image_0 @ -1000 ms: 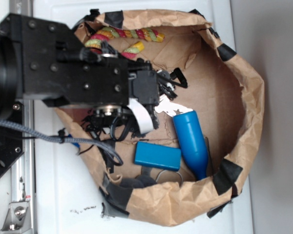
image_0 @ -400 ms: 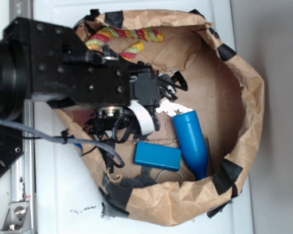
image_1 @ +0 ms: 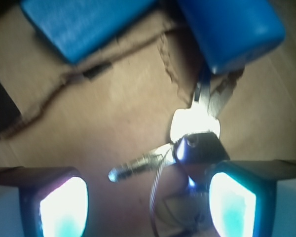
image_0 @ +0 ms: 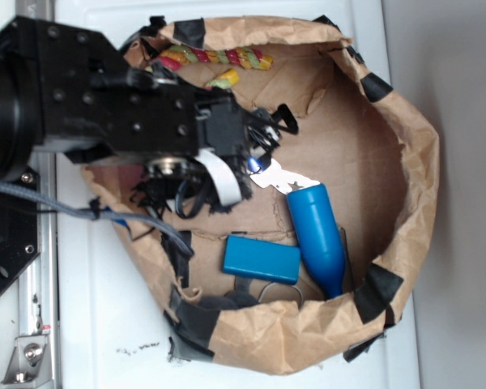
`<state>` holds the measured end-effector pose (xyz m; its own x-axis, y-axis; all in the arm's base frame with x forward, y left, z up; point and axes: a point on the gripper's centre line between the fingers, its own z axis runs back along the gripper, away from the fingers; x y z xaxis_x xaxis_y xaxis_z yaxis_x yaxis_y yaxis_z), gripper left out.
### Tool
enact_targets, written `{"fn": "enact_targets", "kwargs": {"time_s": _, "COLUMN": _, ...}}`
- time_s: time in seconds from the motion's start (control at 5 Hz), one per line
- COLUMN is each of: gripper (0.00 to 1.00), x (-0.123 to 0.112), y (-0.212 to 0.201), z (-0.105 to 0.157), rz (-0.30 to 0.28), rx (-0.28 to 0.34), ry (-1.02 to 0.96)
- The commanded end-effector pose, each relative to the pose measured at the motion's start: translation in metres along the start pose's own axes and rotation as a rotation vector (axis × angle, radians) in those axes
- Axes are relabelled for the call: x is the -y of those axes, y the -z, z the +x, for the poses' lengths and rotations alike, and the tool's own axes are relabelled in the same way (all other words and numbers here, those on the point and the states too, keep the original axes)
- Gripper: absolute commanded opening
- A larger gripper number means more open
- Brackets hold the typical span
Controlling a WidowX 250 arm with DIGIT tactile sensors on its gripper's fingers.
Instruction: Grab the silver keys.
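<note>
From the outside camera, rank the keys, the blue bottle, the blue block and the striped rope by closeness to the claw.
1. Keys, right at the claw tip.
2. Rope, along the bag's far edge, and bottle, just beyond the keys: too close to call.
3. Block, farthest, beside the bottle.

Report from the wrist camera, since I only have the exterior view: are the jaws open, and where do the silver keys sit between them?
Observer: The gripper is open. The silver keys lie between its fingers, much nearer the one at the image's right.
Operator: Check whether anything pins them.
Observer: One blade reaches the blue bottle and seems tucked under its edge; the dark-headed key and another silver blade lie free on the paper.
</note>
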<state>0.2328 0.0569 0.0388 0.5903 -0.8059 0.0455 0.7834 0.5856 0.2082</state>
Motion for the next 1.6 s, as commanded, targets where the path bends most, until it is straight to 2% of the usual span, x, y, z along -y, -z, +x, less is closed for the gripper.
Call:
{"fn": "enact_targets", "kwargs": {"time_s": 0.0, "gripper": 1.0, "x": -0.019, "y": -0.003, "z": -0.001, "rz": 0.037, "rx": -0.007, "ry": -0.052}}
{"fn": "enact_targets", "kwargs": {"time_s": 0.2, "gripper": 0.0, "x": -0.015, "y": -0.005, "z": -0.003, "rz": 0.048, "rx": 0.008, "ry": -0.089}}
{"fn": "enact_targets", "kwargs": {"time_s": 0.4, "gripper": 0.0, "x": -0.046, "y": 0.009, "z": -0.005, "rz": 0.053, "rx": 0.001, "ry": -0.106}}
{"fn": "enact_targets", "kwargs": {"time_s": 0.6, "gripper": 0.0, "x": -0.045, "y": 0.011, "z": -0.005, "rz": 0.053, "rx": -0.002, "ry": -0.112}}
{"fn": "enact_targets", "kwargs": {"time_s": 0.8, "gripper": 0.0, "x": -0.063, "y": 0.01, "z": 0.03, "rz": 0.06, "rx": -0.008, "ry": -0.118}}
{"fn": "enact_targets", "kwargs": {"time_s": 1.2, "gripper": 0.0, "x": -0.065, "y": 0.007, "z": 0.034, "rz": 0.064, "rx": -0.005, "ry": -0.119}}
{"fn": "enact_targets", "kwargs": {"time_s": 1.4, "gripper": 0.0, "x": -0.04, "y": 0.0, "z": -0.008, "rz": 0.043, "rx": -0.003, "ry": -0.105}}
